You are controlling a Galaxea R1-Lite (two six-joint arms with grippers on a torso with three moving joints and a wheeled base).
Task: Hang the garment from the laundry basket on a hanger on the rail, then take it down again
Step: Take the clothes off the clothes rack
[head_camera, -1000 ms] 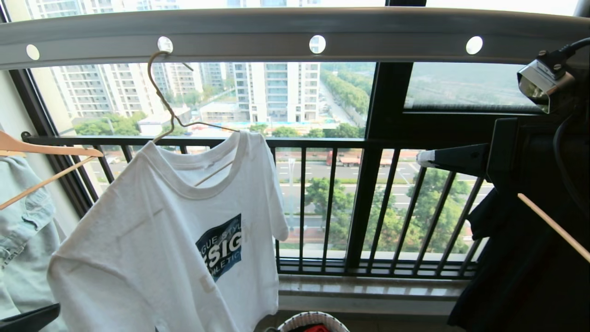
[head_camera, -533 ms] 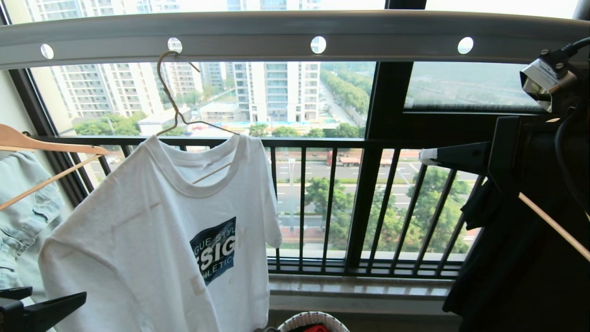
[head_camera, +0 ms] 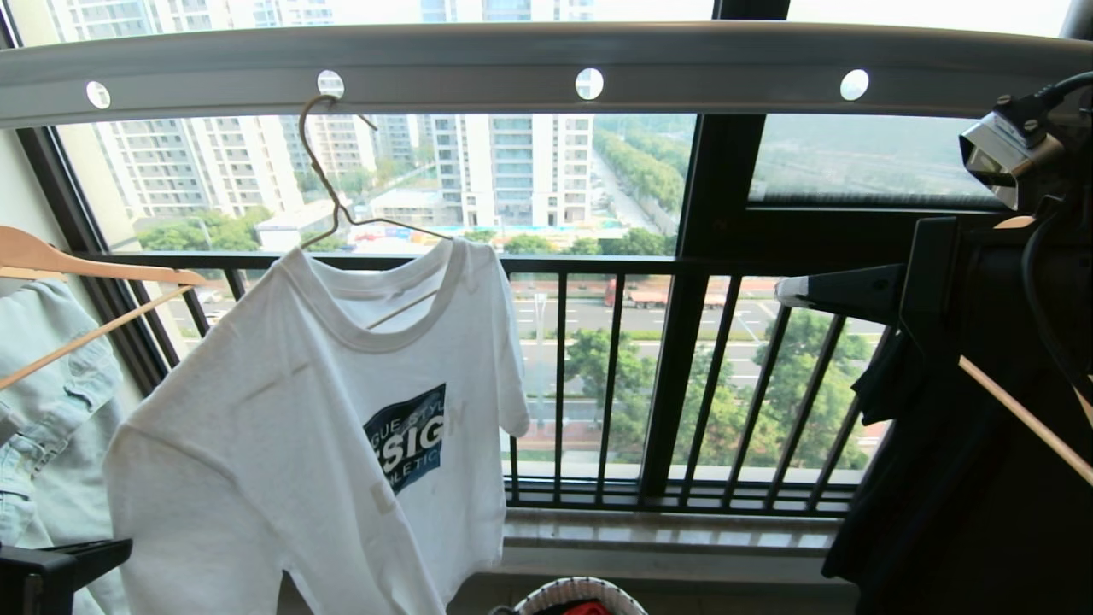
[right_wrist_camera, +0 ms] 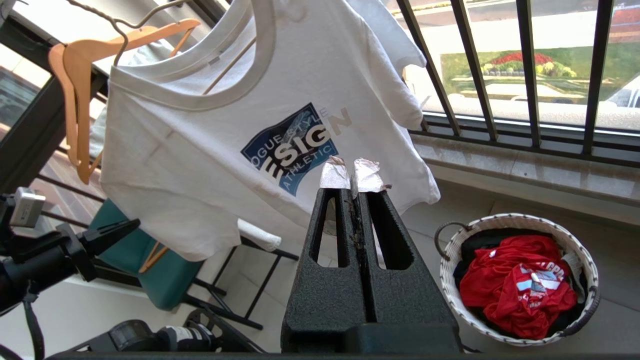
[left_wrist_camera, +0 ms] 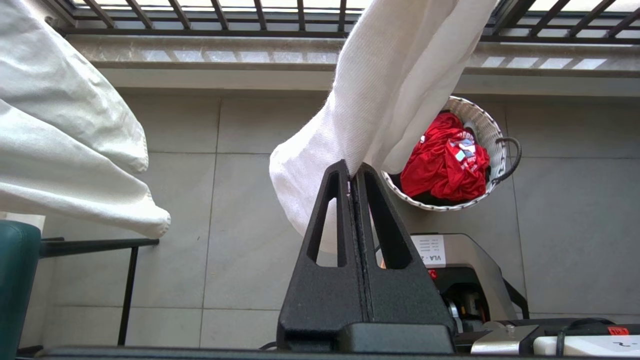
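White cotton T-shirt (head_camera: 341,427) with a dark blue angled chest logo hangs on a thin cream wire hanger (head_camera: 341,205), whose hook sits in a round hole of the grey-white rail (head_camera: 546,64). Below the shirt, the small white woven laundry basket (head_camera: 581,595) peeks in at the head view's lower edge. Only the left wrist view shows the grip: the left gripper (left_wrist_camera: 353,172) has its black fingers pressed together, pinching the shirt's sleeve, with the basket beyond it holding a red garment (left_wrist_camera: 445,160). The right wrist view shows the right gripper (right_wrist_camera: 354,177), its taped tips closed on nothing, poised in front of the shirt's logo, apart from the fabric. Beside the shirt, a pale denim garment (head_camera: 43,401) hangs on a wooden hanger (head_camera: 85,273).
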